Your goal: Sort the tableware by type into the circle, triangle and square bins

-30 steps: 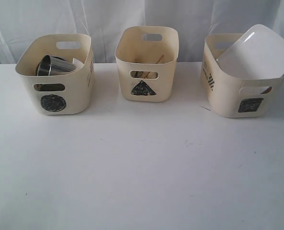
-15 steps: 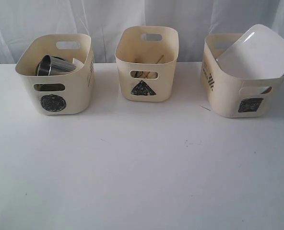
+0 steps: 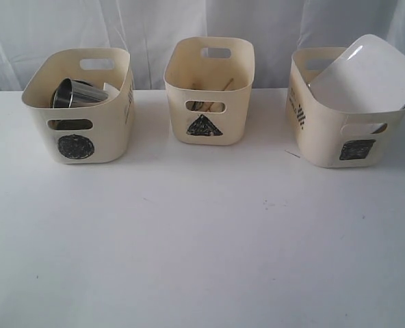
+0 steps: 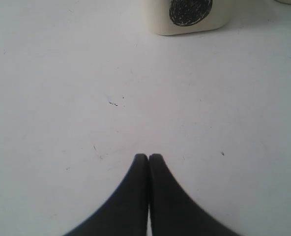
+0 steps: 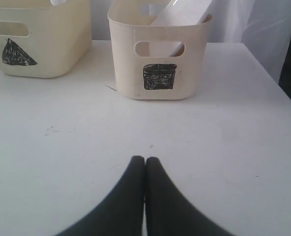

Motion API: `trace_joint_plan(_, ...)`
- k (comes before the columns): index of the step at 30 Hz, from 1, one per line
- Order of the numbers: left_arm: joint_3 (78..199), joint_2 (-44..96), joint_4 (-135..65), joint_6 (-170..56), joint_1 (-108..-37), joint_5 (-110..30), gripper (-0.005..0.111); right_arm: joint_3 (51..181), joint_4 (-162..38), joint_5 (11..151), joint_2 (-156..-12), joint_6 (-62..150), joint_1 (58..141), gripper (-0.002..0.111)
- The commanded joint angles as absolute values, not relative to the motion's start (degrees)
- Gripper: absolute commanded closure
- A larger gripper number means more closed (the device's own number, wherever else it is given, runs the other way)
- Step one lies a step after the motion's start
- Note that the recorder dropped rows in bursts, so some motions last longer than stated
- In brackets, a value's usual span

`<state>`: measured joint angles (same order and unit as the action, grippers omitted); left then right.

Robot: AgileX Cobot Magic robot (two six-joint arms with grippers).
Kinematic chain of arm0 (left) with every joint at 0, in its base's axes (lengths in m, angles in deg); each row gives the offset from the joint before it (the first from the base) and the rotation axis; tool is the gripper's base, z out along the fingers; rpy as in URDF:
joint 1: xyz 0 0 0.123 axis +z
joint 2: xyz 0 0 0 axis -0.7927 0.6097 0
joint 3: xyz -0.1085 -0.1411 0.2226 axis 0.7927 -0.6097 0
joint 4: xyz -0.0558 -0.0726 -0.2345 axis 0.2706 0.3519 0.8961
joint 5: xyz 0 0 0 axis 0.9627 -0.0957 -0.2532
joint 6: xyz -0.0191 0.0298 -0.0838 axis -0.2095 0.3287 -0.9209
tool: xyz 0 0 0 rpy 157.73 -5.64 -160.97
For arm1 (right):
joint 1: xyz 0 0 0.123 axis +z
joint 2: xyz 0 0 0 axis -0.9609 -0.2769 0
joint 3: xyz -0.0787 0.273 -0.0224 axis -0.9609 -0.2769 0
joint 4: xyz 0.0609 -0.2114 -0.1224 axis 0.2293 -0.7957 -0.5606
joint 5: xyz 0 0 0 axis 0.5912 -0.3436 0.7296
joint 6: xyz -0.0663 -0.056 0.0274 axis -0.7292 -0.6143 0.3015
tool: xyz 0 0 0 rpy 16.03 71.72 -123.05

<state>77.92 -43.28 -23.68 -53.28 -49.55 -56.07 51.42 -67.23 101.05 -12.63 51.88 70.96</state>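
Note:
Three cream tubs stand in a row at the back of the table. The circle bin on the left holds a steel mug. In the middle, the triangle bin shows thin wooden chopsticks inside. A white plate leans out of the square bin on the right. My left gripper is shut and empty over bare table, short of the circle bin. My right gripper is also shut and empty, facing the square bin. Neither gripper shows in the exterior view.
A white table stretches in front of the bins. White curtain hangs behind them. In the right wrist view, the table's edge runs close past the square bin, and the triangle bin stands beside it.
A dark shape at the right edge of the exterior view one second ago is gone. The bins and their contents have not moved.

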Motion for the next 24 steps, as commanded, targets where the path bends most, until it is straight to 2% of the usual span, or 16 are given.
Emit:
trace_joint_plan(1, 77.77, -43.58, -23.04, -53.69, -49.74, -56.0, 0.107, 51.39, -67.13, 101.64, -12.3, 51.93, 70.62, 0.108)
trace_joint_plan(24, 77.77, -43.58, -23.04, -53.69, -49.74, -56.0, 0.107, 51.39, -66.33, 101.3, -12.3, 49.65, 70.62, 0.108)
